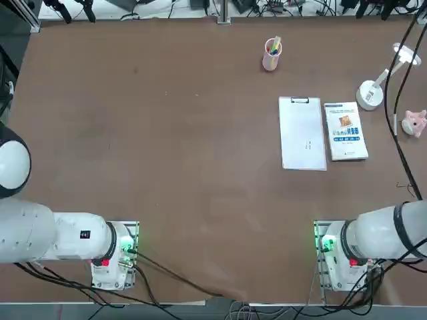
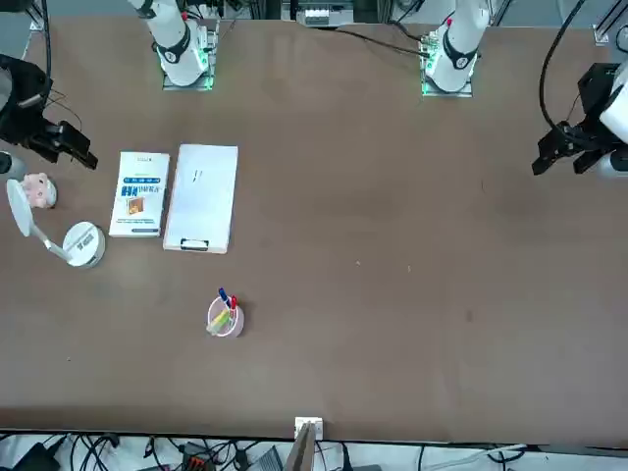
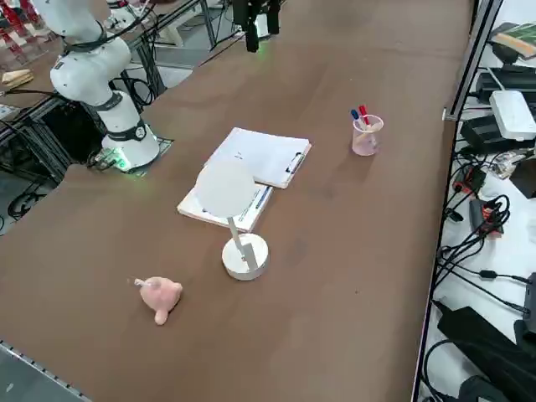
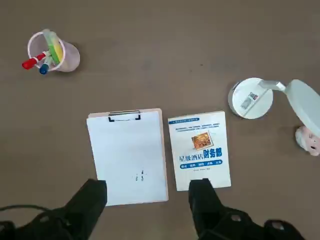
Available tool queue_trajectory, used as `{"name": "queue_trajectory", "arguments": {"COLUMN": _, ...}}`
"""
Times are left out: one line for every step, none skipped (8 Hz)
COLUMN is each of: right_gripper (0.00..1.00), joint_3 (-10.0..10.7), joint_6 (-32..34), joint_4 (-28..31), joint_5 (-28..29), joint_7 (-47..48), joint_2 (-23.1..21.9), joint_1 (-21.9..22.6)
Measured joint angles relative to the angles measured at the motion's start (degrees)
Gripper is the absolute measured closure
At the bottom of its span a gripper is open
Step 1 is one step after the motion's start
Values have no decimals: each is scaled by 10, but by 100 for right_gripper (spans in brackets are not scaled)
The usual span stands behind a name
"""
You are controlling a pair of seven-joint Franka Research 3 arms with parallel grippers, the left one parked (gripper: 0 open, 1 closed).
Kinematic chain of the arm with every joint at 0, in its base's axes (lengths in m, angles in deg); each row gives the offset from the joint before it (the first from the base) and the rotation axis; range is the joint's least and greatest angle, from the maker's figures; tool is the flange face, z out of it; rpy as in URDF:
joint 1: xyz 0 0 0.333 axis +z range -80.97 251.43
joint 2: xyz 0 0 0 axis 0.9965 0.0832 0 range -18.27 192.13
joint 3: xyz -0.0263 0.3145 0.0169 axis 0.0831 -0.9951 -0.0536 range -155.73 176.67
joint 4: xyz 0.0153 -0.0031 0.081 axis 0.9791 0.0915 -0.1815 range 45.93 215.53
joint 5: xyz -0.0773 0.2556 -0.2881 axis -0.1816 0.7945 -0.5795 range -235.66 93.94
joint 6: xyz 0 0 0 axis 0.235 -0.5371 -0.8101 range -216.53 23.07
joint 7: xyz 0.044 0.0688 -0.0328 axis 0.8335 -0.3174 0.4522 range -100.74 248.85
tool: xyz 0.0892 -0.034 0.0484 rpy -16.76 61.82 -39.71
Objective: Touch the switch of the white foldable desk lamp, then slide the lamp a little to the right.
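- Lamp [image 1: 370,93]: you have it upright near the bench's right edge, toward the far right corner. Its round base sits on the bench, a thin arm slants up from it, and the flat oval head [image 3: 224,189] overhangs the booklet's end in the side view. White all over.
- Right gripper [image 4: 150,200]: you see it held high over the bench on the right side, near the right edge, looking down on the clipboard and booklet. Jaws stand wide apart with nothing between them; the fingers [image 4: 90,200] touch no item.
- Booklet [image 1: 345,131]: lies flat just left of the lamp's base, blue and white cover up.
- Clipboard [image 1: 302,133]: lies flat just beside the booklet on its left, close but apart, clip end toward the far edge, white sheet on top.
- Pen cup [image 1: 272,55]: pink, upright, near the far edge, well apart from the lamp; holds a few markers.
- Pink toy [image 1: 413,123]: small figure at the right edge, near the lamp's base, on its near side.
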Motion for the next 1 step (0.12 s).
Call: {"name": "queue_trajectory", "arguments": {"right_gripper": 0, "joint_3": 0, "joint_6": -3, "joint_4": 0, "joint_5": 3, "joint_7": 0, "joint_2": 1, "joint_1": -1}}
